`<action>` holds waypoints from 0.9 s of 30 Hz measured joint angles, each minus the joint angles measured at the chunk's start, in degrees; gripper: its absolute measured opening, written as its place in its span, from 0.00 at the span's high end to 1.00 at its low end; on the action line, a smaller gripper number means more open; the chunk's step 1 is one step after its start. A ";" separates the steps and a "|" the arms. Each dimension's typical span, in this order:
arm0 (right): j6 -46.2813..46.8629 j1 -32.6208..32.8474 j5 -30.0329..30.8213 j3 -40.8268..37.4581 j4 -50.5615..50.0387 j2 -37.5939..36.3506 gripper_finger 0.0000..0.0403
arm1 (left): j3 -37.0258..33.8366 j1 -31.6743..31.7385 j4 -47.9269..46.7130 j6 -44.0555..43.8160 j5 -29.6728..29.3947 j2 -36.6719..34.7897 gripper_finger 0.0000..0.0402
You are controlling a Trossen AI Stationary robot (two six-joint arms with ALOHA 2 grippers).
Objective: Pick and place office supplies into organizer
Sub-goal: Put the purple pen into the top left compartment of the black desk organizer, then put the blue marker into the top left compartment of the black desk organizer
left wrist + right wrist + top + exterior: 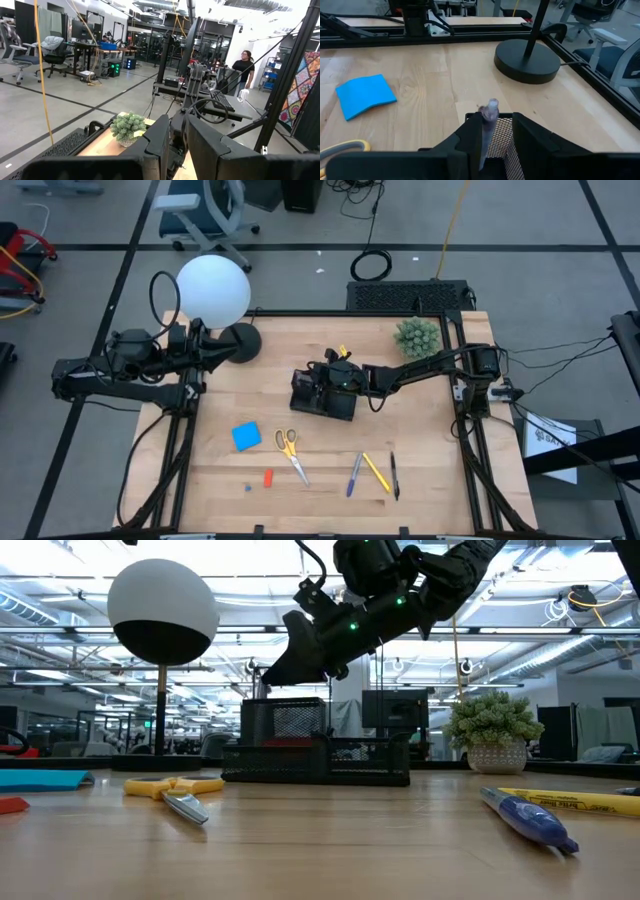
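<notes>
Right gripper (497,132) hangs over the black mesh organizer (322,395) mid-table, fingers pinching a translucent purple pen (489,120) above its tall compartment. Yellow-handled scissors (290,450), blue square pad (246,436), red eraser (268,477) and three pens (374,473) await. Left gripper (177,145), slightly parted, idles by the lamp.

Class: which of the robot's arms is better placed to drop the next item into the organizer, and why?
Right. Its gripper hovers over the organizer with a pen between its fingers. The left gripper waits at the table's far left edge, by the lamp base.
</notes>
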 joint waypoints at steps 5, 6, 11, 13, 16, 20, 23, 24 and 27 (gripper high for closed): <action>-1.01 0.02 0.00 0.00 -0.77 -1.00 0.75 | 0.00 0.00 0.03 -0.01 -0.01 -0.01 0.82; -1.35 0.11 -0.01 0.00 -1.14 -1.49 0.75 | 0.00 0.00 0.03 -0.01 -0.02 0.01 0.82; -3.17 1.05 0.59 0.00 -3.08 -3.96 0.74 | 0.00 0.00 0.02 0.00 -0.02 0.01 0.82; -3.57 1.68 2.87 0.02 -4.71 -4.99 0.74 | 0.00 0.00 0.03 -0.01 -0.01 0.01 0.82; -5.13 2.65 6.49 0.06 -6.72 -5.78 0.74 | 0.00 0.00 0.04 -0.02 0.00 0.01 0.82; -5.61 3.61 7.78 0.07 -8.93 -6.09 0.74 | 0.00 0.00 0.02 -0.02 -0.01 0.00 0.82; -5.19 4.30 7.52 0.07 -10.41 -6.10 0.74 | 0.00 0.00 0.02 0.00 -0.02 0.01 0.82; -5.17 4.62 7.50 0.07 -11.26 -6.10 0.74 | 0.00 0.00 0.03 -0.01 0.00 -0.01 0.82; -5.47 5.60 7.50 0.07 -13.59 -6.10 0.74 | 0.00 0.00 0.04 0.00 0.00 0.01 0.82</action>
